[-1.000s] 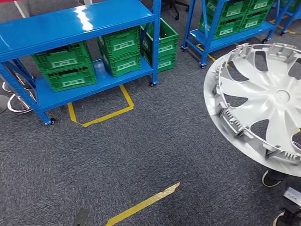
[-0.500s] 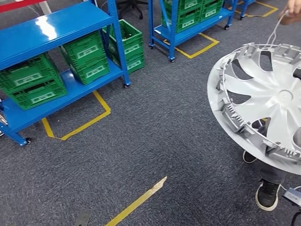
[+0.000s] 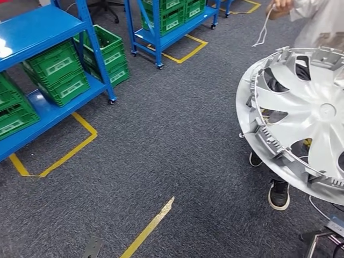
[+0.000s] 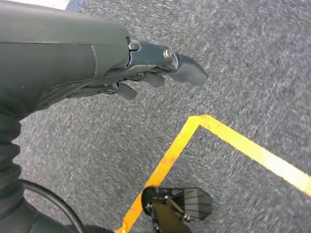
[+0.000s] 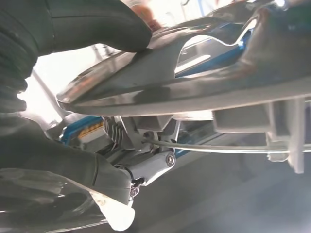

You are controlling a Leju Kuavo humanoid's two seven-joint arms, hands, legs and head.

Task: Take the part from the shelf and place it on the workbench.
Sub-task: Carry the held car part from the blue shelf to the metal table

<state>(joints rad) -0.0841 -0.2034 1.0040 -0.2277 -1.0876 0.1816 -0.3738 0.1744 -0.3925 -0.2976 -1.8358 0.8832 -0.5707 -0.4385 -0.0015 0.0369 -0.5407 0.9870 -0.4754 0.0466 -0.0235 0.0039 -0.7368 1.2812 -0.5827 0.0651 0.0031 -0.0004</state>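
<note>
Grey carpet (image 3: pixel 170 140) marked with yellow tape (image 3: pixel 148 228) runs between blue shelves (image 3: pixel 36 29) stacked with green crates (image 3: pixel 57 72); no workbench can be seen, so I judge the carry is only partway done. A person (image 3: pixel 320 21) in a pale top stands just beyond the part, holding a white cord.

The right hand (image 5: pixel 121 160) is clamped on the wheel cover (image 3: pixel 302 115): its thumb presses over the upper face and darker fingers hook under the rim, close to the clips. From that hand the cover spreads outward and across the robot's front on its right side, held nearly flat with the far edge tipped slightly up. Its face is broad, so whatever surface takes it must lie ahead of that arm, and the cover should go down flat.

It is silver-grey plastic, round, with swept spokes, open gaps between them, a small hub disc and ribbed tabs along the rim.

The left hand (image 4: pixel 146 73) hangs over the carpet, fingers loosely apart, holding nothing.
</note>
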